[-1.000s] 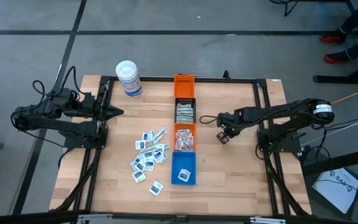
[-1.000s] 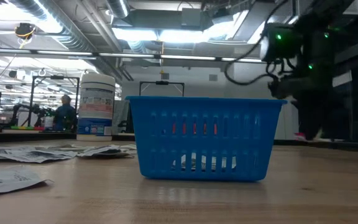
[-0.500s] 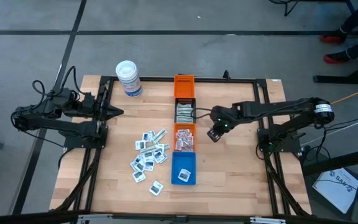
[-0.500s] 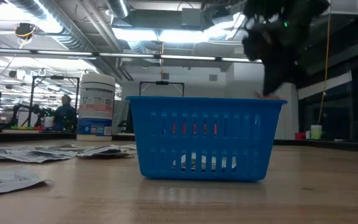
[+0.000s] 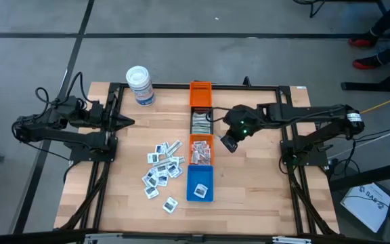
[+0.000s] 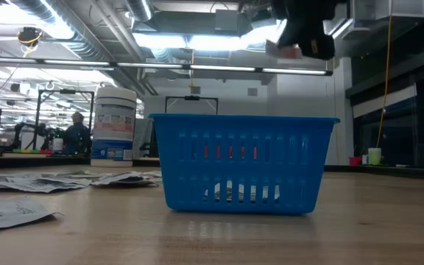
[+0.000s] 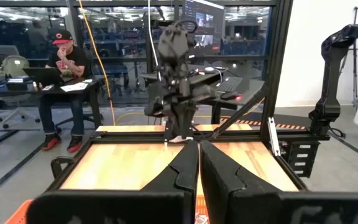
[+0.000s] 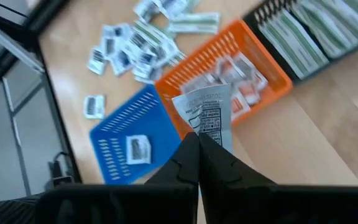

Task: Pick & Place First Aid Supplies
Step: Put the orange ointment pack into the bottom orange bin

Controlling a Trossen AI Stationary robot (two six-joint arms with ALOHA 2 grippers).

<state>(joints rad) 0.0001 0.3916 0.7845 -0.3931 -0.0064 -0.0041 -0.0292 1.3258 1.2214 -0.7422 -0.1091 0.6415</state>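
One white packet (image 8: 207,115) with black print is pinched in the right end effector (image 5: 228,143), mid-frame beside the orange bin (image 5: 201,149). Thin grip, so it could slip and drop short of the blue bin (image 5: 200,183). Left end effector (image 5: 128,123) waits pressed together, centre-left; loose packets (image 5: 162,168) lie on the worktop (image 5: 249,183).

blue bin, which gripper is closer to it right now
Right. The right gripper hangs just beyond the blue bin, beside the lower orange bin, shut on a packet. The left gripper waits at the table's left edge.
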